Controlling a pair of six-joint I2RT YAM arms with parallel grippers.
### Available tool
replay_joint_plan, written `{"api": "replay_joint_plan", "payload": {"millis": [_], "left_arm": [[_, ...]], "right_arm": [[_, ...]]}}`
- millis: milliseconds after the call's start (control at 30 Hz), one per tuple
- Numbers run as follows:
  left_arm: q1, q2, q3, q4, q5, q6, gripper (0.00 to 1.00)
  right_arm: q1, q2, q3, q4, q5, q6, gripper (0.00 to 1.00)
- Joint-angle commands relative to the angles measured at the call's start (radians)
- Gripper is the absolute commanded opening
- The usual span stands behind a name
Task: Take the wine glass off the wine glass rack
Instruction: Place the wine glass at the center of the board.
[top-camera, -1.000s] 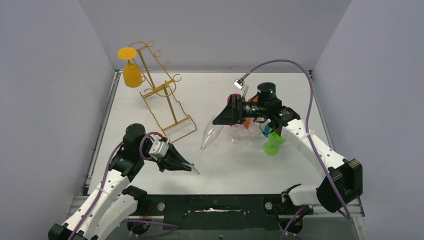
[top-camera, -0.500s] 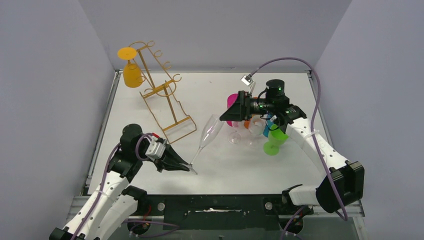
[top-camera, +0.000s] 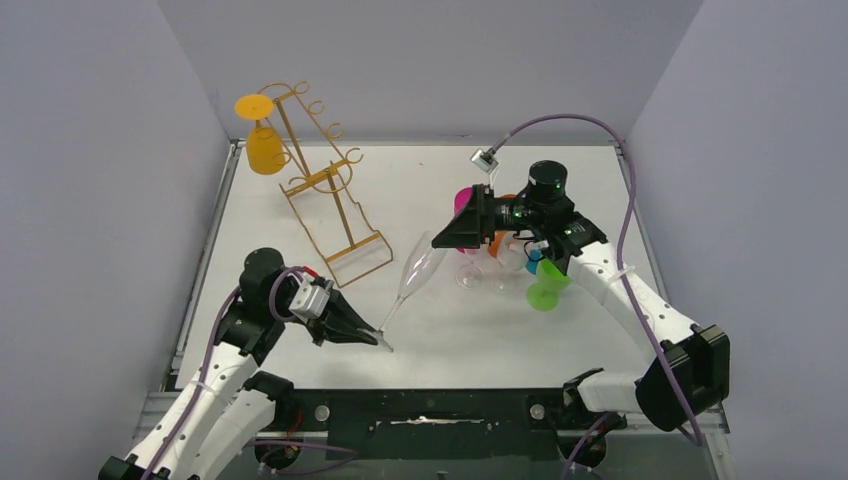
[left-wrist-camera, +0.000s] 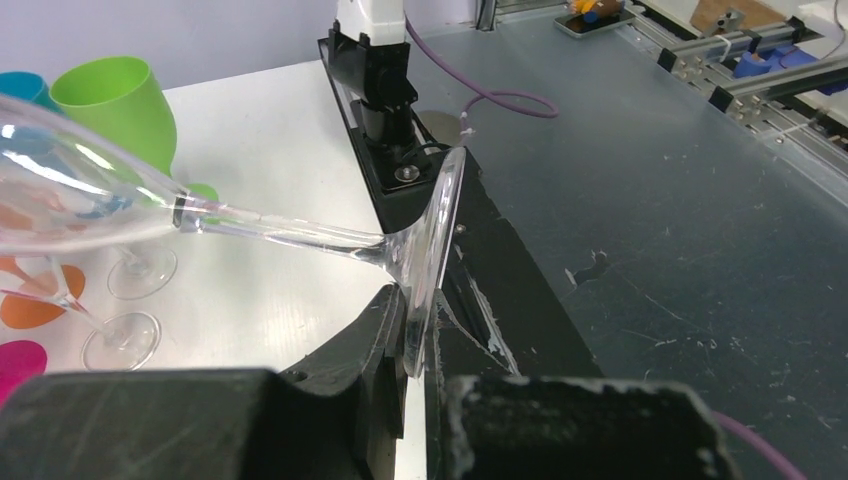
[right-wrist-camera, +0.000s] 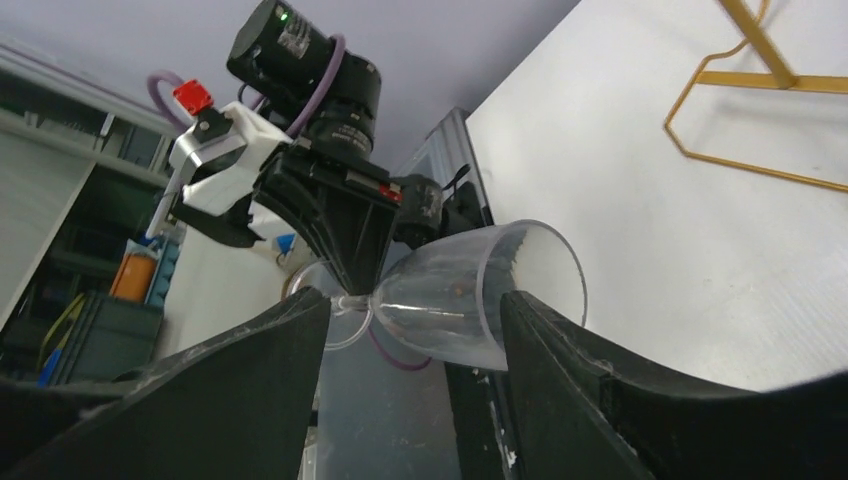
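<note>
- Gripping the clear wine glass (top-camera: 415, 272) by its foot, left claw (top-camera: 380, 337) was clenched.
- Glass axis ran foot-to-bowl toward right claw (top-camera: 438, 240), spread astride the bowl.

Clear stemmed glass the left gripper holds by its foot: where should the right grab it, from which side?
Probably the bowl, from its open-rim end. The left gripper pinches the foot, so the clear stemmed glass slants up toward the right gripper, which is open and straddles the bowl. The stem is thin and close to that pinch.
</note>
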Motion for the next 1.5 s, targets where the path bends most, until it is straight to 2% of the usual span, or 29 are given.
{"api": "replay_joint_plan", "payload": {"millis": [0,67,133,233,367,500,633,767,867,900,1200,1333,1467], "left_arm": [[0.007,0.001,0.048,0.037,0.065,0.016,0.00],[0.011,0.002,0.046,0.043,0.067,0.016,0.00],[0.013,0.003,0.042,0.051,0.069,0.014,0.00],[0.025,0.000,0.041,0.077,0.076,-0.008,0.00],[0.100,-0.020,0.034,0.210,0.093,-0.096,0.00],[0.171,-0.006,0.025,0.365,0.109,-0.206,0.00],[0.178,0.010,0.036,0.374,0.109,-0.221,0.00],[0.178,-0.003,0.030,0.374,0.109,-0.233,0.00],[0.179,-0.016,0.019,0.375,0.109,-0.246,0.00],[0.180,-0.022,0.014,0.375,0.109,-0.251,0.00],[0.176,-0.062,0.017,0.332,0.096,-0.252,0.00],[0.170,-0.063,0.036,0.245,0.081,-0.197,0.24],[0.169,-0.069,0.047,0.146,0.066,-0.141,0.47]], "right_arm": [[0.076,0.024,0.057,-0.018,-0.105,-0.067,0.61],[0.080,0.030,0.067,-0.087,-0.126,-0.121,0.59],[0.074,0.035,0.071,-0.121,-0.163,-0.141,0.49],[0.073,0.017,0.069,-0.133,-0.182,-0.147,0.45],[0.095,-0.004,0.076,-0.096,-0.203,-0.071,0.49],[0.137,-0.030,0.075,-0.102,-0.224,-0.064,0.50],[0.138,-0.042,0.055,-0.093,-0.220,-0.041,0.38],[0.139,-0.060,0.023,-0.011,-0.211,0.016,0.25],[0.129,-0.076,0.030,0.026,-0.168,0.019,0.02],[0.120,-0.080,0.034,0.023,-0.140,0.017,0.00],[0.124,-0.107,0.022,0.012,-0.056,-0.004,0.00],[0.125,-0.131,0.007,-0.020,0.009,-0.039,0.00],[0.125,-0.148,0.021,-0.137,0.084,-0.122,0.00]]}}
